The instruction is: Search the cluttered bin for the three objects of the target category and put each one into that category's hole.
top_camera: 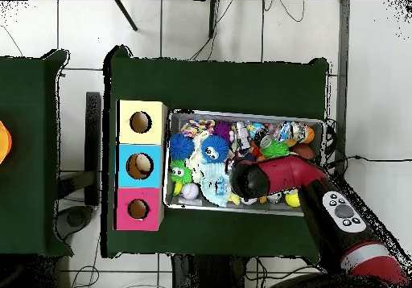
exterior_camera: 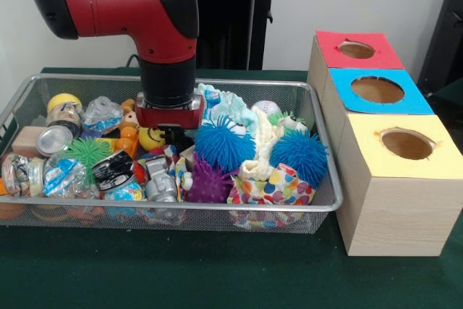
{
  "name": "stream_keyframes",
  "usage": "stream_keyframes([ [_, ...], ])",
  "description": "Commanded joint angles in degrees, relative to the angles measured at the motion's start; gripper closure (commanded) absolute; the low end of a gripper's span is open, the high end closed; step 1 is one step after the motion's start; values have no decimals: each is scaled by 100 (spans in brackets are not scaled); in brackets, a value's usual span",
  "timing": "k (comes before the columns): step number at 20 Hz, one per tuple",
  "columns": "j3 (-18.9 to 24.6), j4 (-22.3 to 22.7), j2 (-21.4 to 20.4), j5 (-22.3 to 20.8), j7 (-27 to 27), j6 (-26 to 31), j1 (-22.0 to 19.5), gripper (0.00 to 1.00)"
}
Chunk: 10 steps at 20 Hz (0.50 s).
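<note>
A wire mesh bin point(exterior_camera: 327, 205) holds a heap of mixed things: two blue spiky balls point(exterior_camera: 224, 142) point(exterior_camera: 299, 153), a purple spiky ball point(exterior_camera: 208, 182), a green spiky ball point(exterior_camera: 87, 151), a yellow smiley ball point(exterior_camera: 150, 137), a silver toy robot point(exterior_camera: 160, 179), crushed cans point(exterior_camera: 52, 139) and a dotted cloth point(exterior_camera: 278, 186). My gripper point(exterior_camera: 171, 135) reaches down into the middle of the heap, between the smiley ball and the nearer blue ball. Clutter hides its tips. In the overhead view my arm's wrist point(top_camera: 248, 178) covers it.
Beside the bin stands a wooden box with a red hole point(exterior_camera: 356, 49), a blue hole point(exterior_camera: 377, 90) and a yellow hole point(exterior_camera: 406, 144). From above, the box point(top_camera: 121, 166) touches the bin's left rim point(top_camera: 167, 160). A second green table point(top_camera: 28, 152) stands further left.
</note>
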Motion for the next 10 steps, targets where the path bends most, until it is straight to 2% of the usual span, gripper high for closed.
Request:
stream_keyframes([
  [1, 25, 29, -138, 142, -250, 137, -49, 100],
  [4, 114, 234, -479, 340, -251, 296, -69, 100],
  [10, 500, 984, -1794, 1349, -633, 1325, -234, 100],
])
